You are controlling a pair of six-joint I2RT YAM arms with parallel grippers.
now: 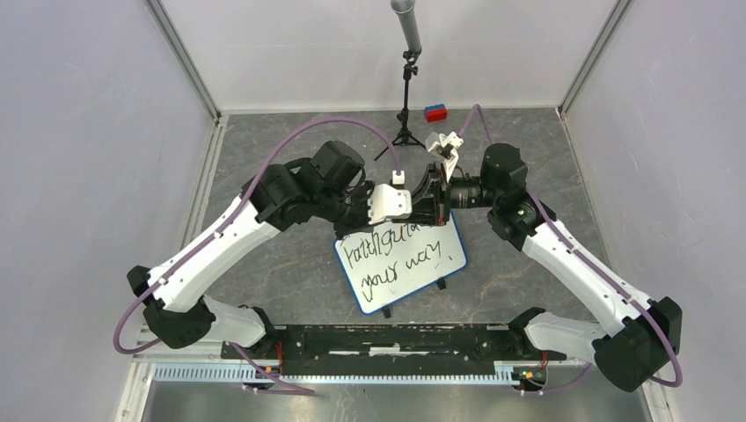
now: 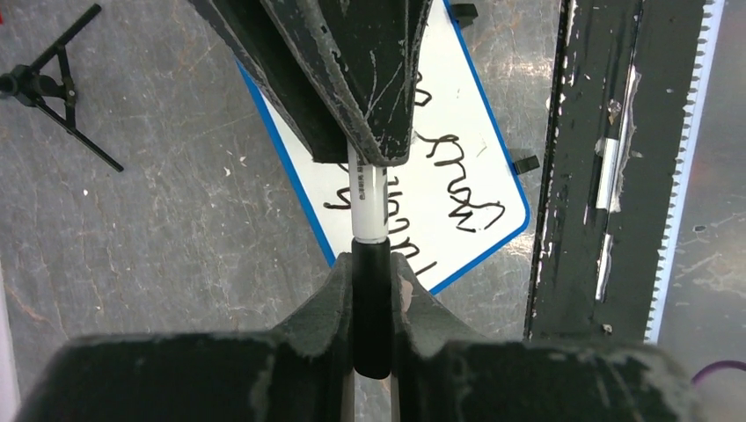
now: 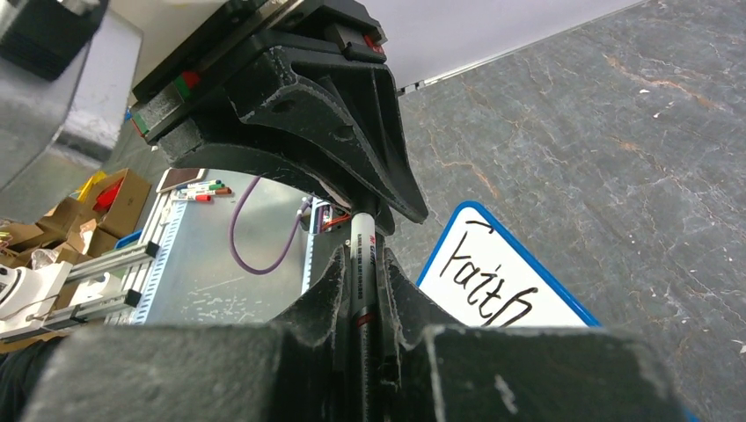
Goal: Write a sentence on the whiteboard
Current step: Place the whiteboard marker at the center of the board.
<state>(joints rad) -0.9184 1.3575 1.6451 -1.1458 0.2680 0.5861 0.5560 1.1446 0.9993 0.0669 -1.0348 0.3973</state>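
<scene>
Whiteboard (image 1: 449, 249) lies mid-table (image 1: 290, 264), the sentence (image 1: 393, 255) on it in two black lines. Over its far edge, my left gripper (image 2: 371, 290) clamps the marker (image 2: 369, 198) by its black cap. My right gripper (image 3: 363, 290) pinches the white barrel.

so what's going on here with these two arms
The right tool holds a marker by its white barrel above the whiteboard. The left tool is closed on the black cap. The sentence is already written in two lines, so this looks like capping the marker.
</scene>
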